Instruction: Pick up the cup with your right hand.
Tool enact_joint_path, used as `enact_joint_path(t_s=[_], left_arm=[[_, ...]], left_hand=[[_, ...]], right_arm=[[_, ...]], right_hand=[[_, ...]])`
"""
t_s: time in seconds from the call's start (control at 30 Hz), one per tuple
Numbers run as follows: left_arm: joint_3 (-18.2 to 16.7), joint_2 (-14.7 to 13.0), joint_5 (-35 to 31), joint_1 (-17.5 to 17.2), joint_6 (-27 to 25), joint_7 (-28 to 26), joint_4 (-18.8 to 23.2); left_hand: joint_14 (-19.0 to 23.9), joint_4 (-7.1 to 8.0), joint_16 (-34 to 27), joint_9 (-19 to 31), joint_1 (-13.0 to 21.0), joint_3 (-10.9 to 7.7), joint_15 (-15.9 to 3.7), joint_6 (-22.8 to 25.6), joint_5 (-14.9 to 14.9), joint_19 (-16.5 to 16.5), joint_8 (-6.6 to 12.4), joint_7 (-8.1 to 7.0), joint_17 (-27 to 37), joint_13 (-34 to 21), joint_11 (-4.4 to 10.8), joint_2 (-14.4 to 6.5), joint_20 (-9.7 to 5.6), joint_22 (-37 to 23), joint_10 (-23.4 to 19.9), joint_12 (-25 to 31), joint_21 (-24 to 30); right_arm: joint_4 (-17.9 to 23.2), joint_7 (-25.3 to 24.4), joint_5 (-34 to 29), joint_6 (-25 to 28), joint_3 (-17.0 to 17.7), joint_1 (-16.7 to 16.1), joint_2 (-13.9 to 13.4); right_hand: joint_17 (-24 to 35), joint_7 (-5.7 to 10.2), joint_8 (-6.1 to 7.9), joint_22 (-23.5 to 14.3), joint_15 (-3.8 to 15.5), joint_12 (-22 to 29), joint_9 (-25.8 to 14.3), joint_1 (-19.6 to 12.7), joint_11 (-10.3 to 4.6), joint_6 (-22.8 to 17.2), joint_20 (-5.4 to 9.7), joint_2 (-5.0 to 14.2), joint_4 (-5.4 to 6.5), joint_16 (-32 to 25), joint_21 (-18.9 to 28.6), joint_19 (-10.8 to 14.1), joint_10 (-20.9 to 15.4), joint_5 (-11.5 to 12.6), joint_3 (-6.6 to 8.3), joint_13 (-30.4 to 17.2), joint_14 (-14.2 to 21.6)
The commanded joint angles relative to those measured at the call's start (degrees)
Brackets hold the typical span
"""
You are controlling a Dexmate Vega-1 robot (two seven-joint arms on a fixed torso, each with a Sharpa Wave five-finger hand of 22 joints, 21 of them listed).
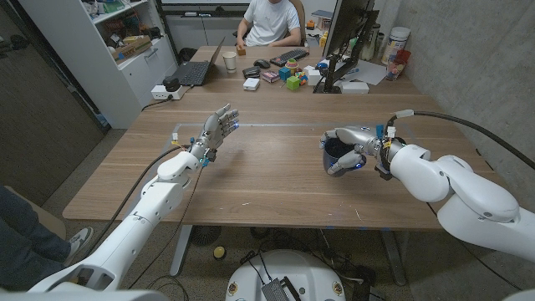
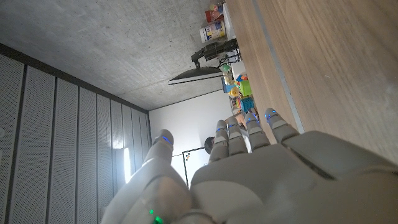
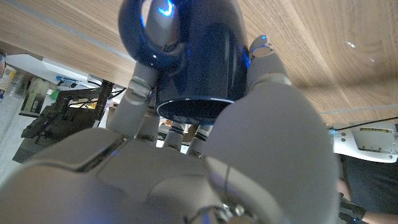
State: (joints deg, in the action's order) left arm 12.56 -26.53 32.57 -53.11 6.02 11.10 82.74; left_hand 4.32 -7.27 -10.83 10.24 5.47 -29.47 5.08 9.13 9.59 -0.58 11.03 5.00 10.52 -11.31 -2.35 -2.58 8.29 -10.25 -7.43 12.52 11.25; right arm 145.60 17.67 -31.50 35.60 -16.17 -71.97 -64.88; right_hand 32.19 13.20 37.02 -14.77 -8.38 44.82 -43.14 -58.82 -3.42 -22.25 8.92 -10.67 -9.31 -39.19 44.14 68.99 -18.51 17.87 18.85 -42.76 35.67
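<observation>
Right hand [image 1: 355,147]: I had its fingers wrapped around the dark blue glossy ceramic cup [image 1: 336,152] | cup: right side of the wooden table [image 1: 267,180] | left hand [image 1: 217,130]: empty, fingers spread, raised.

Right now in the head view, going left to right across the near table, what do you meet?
Left robot hand, raised with fingers apart, holding nothing → bare stretch of wooden table → dark blue cup → right robot hand gripping that cup.
</observation>
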Motion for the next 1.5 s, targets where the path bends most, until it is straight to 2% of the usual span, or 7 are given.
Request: enact_joint_path(t_s=[0.03, 0.47, 0.83, 1.03, 1.27, 1.37, 1.5], left_arm=[[0.3, 0.3, -0.1, 0.4, 0.6, 0.8, -0.9], [0.3, 0.5, -0.2, 0.3, 1.0, 0.9, -1.2], [0.4, 0.7, -0.2, 0.3, 1.1, 0.7, -0.9], [0.6, 0.7, -0.5, 0.5, 1.0, 0.4, -0.5], [1.3, 0.1, -2.1, 0.3, 0.4, -1.6, 1.7], [2.0, -0.3, -2.9, 1.4, 0.2, -1.3, 1.5], [2.4, 0.1, -2.4, 3.2, 0.7, 0.5, -0.6]], left_hand=[[0.1, -0.01, -0.2, 0.3, 0.1, -0.57, 0.43, 0.5, 0.3, -0.1, 0.1, -0.14, 0.2, -0.2, 0.29, -0.4, 0.34, -0.3, 0.0, 0.0, 0.3], [0.1, -0.04, -0.2, 0.3, 0.1, -0.6, 0.47, 0.6, 0.3, -0.1, 0.07, -0.08, 0.2, -0.2, 0.29, -0.4, 0.37, -0.3, 0.0, -0.1, 0.3], [0.1, -0.05, -0.2, 0.3, 0.1, -0.63, 0.43, 0.5, 0.3, -0.1, 0.03, -0.14, 0.2, -0.2, 0.19, -0.4, 0.38, -0.3, 0.1, -0.1, 0.4], [0.0, -0.06, -0.2, 0.3, 0.1, -0.65, 0.41, 0.5, 0.3, 0.0, 0.02, -0.13, 0.2, -0.2, 0.28, -0.4, 0.32, -0.3, 0.0, -0.1, 0.3], [0.1, -0.07, -0.2, 0.3, 0.1, -0.67, 0.43, 0.6, 0.3, 0.0, 0.03, -0.14, 0.2, -0.3, 0.36, -0.4, 0.36, -0.3, -0.1, 0.0, 0.3], [0.1, -0.07, -0.2, 0.3, 0.1, -0.67, 0.4, 0.6, 0.3, 0.0, 0.04, -0.13, 0.2, -0.3, 0.33, -0.4, 0.34, -0.3, -0.1, -0.1, 0.3], [0.1, -0.08, -0.2, 0.3, 0.1, -0.68, 0.4, 0.6, 0.3, 0.0, 0.03, -0.13, 0.2, -0.3, 0.35, -0.4, 0.27, -0.3, -0.1, -0.1, 0.3]], right_arm=[[3.9, 4.5, 1.4, 2.0, 2.8, 2.7, -1.8], [5.8, 8.4, 8.4, 3.5, 7.4, 5.3, -3.2], [8.1, 9.6, 11.9, 6.3, 10.4, 7.0, -7.1], [8.8, 9.7, 13.9, 6.9, 14.1, 5.7, -8.9], [7.4, 10.6, 15.9, 2.7, 21.0, 1.0, -8.5], [7.1, 11.1, 16.4, 2.1, 20.8, 1.7, -8.7], [7.8, 9.9, 16.9, 4.8, 16.9, 5.0, -8.3]], right_hand=[[28.9, -6.32, 0.11, -0.2, 21.25, 2.5, -0.3, -17.2, -0.45, -6.6, 3.56, 18.49, 0.76, 0.0, 0.8, -4.2, -1.2, -0.3, 3.54, -16.3, 12.7], [31.1, -6.62, 0.1, -0.1, 21.25, 2.3, -0.8, -17.5, -0.47, -6.7, 3.57, 18.5, 0.5, 0.1, 2.3, -4.7, -1.9, -0.7, 3.66, -16.6, 13.5], [32.5, -6.85, -0.32, 0.1, 21.2, 2.0, -0.4, -17.2, -0.13, -6.9, 3.51, 18.8, 0.82, 0.1, 3.4, -5.3, -2.8, -0.9, 3.68, -16.5, 14.5], [33.1, -6.95, -0.25, 0.2, 21.17, 2.0, -0.5, -17.0, -0.28, -7.2, 3.51, 18.85, 0.89, 0.2, 3.8, -5.4, -3.2, -0.9, 3.69, -16.7, 14.8], [33.6, -7.0, -0.11, 0.3, 21.21, 2.0, -1.0, -16.9, -0.41, -7.3, 3.52, 18.87, 0.89, 0.4, 4.4, -5.7, -3.5, -1.0, 3.71, -17.0, 15.0], [33.9, -6.93, -0.15, 0.4, 21.19, 2.0, -1.0, -16.8, -0.3, -7.4, 3.53, 18.9, 0.92, 0.4, 4.7, -5.8, -3.8, -1.0, 3.67, -17.1, 15.3], [34.1, -7.0, -0.16, 0.5, 21.2, 1.9, -1.0, -16.7, -0.14, -7.5, 3.54, 18.83, 0.9, 0.3, 5.0, -5.9, -3.7, -1.1, 3.54, -17.2, 15.6]])
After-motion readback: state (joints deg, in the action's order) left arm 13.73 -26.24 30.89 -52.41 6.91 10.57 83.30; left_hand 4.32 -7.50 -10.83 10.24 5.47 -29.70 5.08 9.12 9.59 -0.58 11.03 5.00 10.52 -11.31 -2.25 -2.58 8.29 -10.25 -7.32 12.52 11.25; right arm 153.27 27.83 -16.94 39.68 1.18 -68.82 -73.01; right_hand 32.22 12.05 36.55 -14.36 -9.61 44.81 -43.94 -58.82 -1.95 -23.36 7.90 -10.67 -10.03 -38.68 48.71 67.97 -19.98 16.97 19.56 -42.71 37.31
